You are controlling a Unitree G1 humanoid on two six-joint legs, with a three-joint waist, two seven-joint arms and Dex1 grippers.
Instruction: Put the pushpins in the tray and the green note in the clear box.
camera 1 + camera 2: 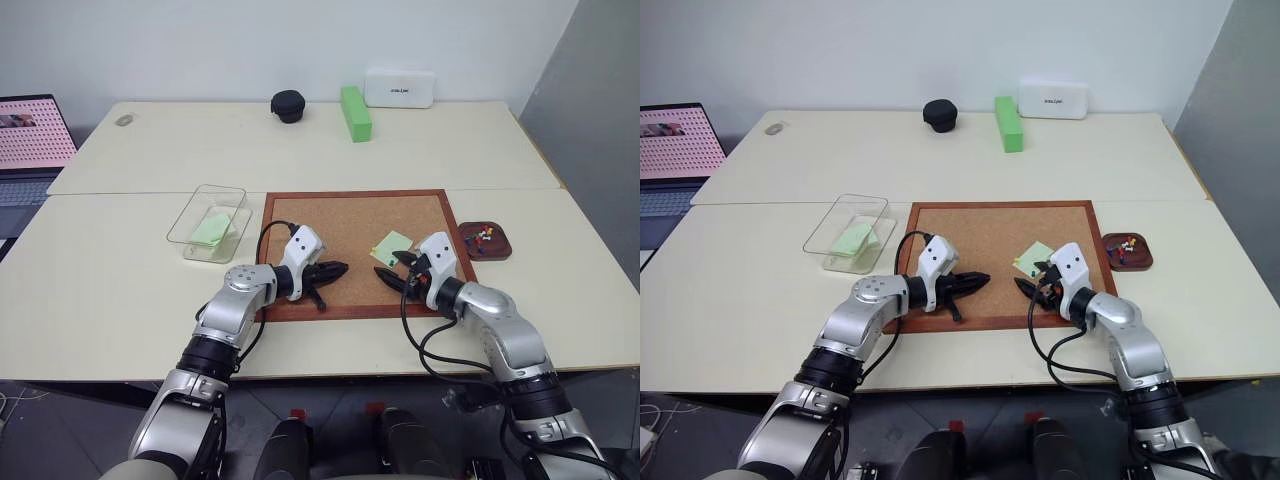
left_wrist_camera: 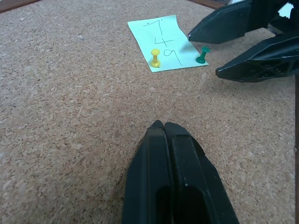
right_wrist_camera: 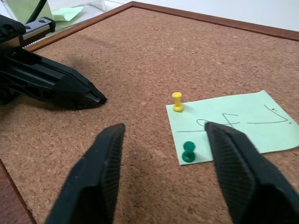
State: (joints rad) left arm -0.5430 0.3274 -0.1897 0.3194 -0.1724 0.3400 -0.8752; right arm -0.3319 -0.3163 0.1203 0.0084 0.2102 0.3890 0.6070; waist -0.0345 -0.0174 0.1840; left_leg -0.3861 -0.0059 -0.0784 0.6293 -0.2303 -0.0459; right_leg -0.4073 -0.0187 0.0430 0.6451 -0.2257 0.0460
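Pincer work first: from the head view, my left pincer (image 1: 335, 269) sits clenched on the corkboard (image 1: 330, 225), my right pincer (image 1: 393, 268) released just beside the green note (image 1: 391, 246). Right of the corkboard, the tray (image 1: 486, 241) holds pushpins (image 1: 484, 236); left of it stands the clear box (image 1: 208, 222). Right wrist view: fingers (image 3: 98, 177) straddle a green pushpin (image 3: 188, 152) on the note's corner, a yellow pushpin (image 3: 177, 101) nearby.

A cream table (image 1: 300, 150) stands against a plain white wall (image 1: 200, 45); a grey panel (image 1: 590, 100) rises at the right, dark floor (image 1: 60, 410) below.
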